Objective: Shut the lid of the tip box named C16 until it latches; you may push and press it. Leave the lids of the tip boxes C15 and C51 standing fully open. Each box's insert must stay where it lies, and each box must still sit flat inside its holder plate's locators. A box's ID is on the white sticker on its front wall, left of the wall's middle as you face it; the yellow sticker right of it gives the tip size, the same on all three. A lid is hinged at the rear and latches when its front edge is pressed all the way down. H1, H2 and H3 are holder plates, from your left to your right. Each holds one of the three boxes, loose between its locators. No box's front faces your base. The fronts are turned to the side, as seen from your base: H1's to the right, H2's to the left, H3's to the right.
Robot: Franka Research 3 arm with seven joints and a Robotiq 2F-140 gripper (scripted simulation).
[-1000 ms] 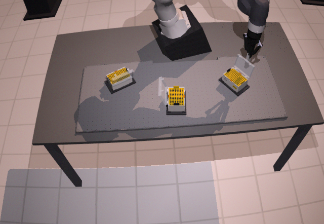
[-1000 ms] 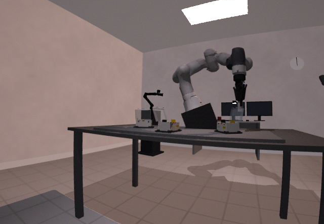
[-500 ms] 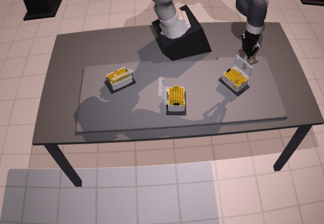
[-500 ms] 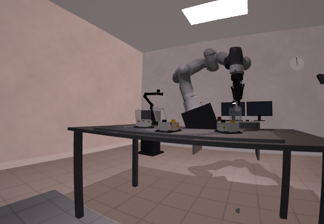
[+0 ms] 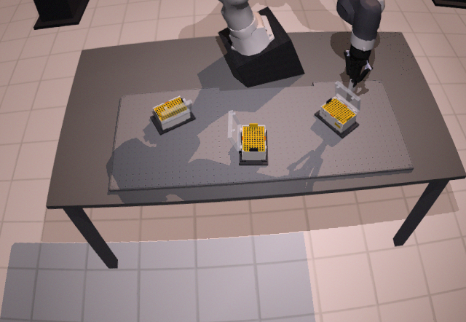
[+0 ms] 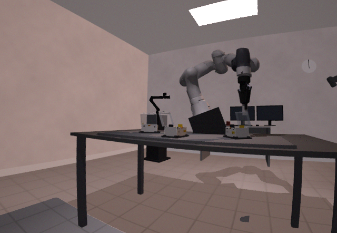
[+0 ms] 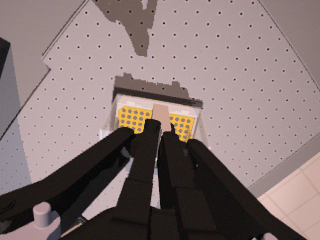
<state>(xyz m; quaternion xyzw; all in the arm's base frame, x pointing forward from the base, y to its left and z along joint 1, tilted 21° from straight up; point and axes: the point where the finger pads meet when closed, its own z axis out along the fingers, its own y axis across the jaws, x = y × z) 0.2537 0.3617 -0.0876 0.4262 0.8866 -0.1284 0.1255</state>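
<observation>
Three white tip boxes with yellow inserts sit on black holder plates on the perforated mat. In the top view these are the left box (image 5: 171, 112), the middle box (image 5: 253, 142) and the right box (image 5: 338, 113). The ID stickers are too small to read. The right box's clear lid (image 5: 348, 96) stands open, tilted over its rear edge. My gripper (image 5: 352, 82) is shut and empty, its fingertips at the top edge of that lid. It also shows in the exterior view (image 6: 245, 106). In the wrist view the shut fingertips (image 7: 161, 129) sit right over the box's yellow insert (image 7: 132, 119).
The middle box's lid (image 5: 233, 128) stands upright on its left side. The left box's lid (image 5: 185, 104) stands upright on the side away from my base. My black base block (image 5: 263, 57) stands behind the mat. The table's right edge is close to the right box.
</observation>
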